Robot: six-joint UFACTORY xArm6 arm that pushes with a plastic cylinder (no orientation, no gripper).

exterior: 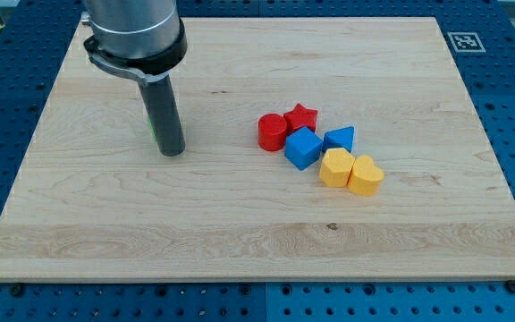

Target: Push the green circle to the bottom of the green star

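Green circle (152, 131) peeks out at the view's left of my tip (172, 152), touching it.

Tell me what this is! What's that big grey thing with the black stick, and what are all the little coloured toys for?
That is a robot arm. It has no hand and holds nothing; it ends in a dark rod, and my tip slides over the wooden board to push blocks around. One camera looks down at the board from the front. A sliver of green peeks out on the rod's left side: the green circle, almost hidden behind it. To the right sits a cluster of toys: a red cylinder, a red star, a blue cube, a blue triangle and two yellow blocks. The green star is not visible here; the arm may be covering it.
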